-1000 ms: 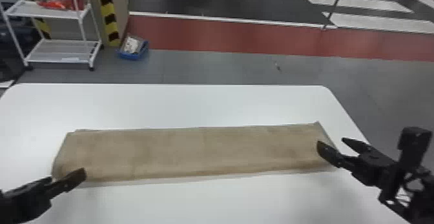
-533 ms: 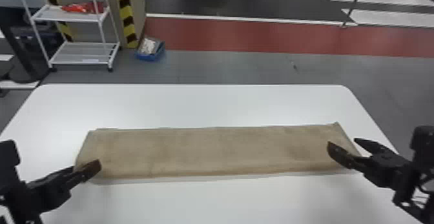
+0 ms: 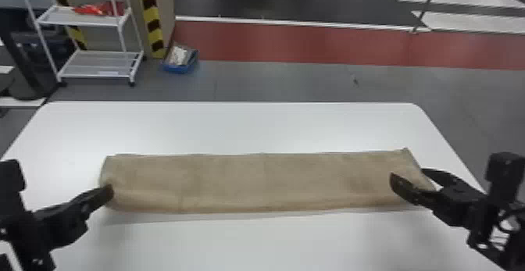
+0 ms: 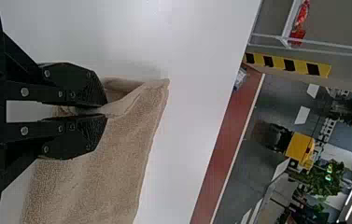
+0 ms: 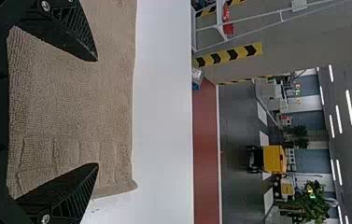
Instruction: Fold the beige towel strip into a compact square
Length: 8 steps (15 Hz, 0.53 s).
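The beige towel strip lies long and flat across the white table, its length running left to right. At its near left corner is my left gripper. In the left wrist view the left gripper is shut on the end of the towel, and the pinched cloth bends up into a small open fold beside the fingertips. Over the strip's right end, my right gripper stands open. In the right wrist view the right gripper has its fingers wide apart, with the flat towel behind them.
The white table extends beyond the towel on its far and near sides. On the floor past the far edge stand a white wire shelf and a blue box.
The head view has swung left, shifting the scene rightward. Relative to the towel, my right gripper sits farther left over its end. The left arm is higher, and the towel's left end has drawn slightly inward.
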Each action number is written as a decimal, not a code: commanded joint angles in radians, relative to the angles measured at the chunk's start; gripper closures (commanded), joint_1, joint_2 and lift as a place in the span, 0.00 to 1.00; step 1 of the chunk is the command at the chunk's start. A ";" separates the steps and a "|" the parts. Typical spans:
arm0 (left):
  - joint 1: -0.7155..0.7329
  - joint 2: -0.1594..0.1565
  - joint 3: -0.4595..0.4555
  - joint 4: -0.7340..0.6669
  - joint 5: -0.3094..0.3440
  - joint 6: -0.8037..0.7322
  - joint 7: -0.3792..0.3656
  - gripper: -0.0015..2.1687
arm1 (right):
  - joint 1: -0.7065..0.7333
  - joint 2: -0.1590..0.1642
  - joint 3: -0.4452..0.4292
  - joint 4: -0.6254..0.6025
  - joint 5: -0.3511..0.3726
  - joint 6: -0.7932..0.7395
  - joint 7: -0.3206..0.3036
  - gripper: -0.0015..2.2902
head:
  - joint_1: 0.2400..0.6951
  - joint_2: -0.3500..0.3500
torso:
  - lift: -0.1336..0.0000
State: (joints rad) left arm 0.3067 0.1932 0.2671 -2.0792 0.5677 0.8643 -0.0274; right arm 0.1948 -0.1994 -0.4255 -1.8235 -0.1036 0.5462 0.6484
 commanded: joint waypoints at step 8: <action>0.012 0.005 -0.022 -0.047 -0.138 -0.012 -0.008 0.07 | 0.000 0.001 0.010 0.009 0.009 -0.013 -0.003 0.03 | 1.00 0.36 | 0.07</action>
State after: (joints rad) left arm 0.3174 0.1954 0.2463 -2.1208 0.4874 0.8620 -0.0373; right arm 0.1948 -0.1979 -0.4109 -1.8147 -0.0951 0.5323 0.6458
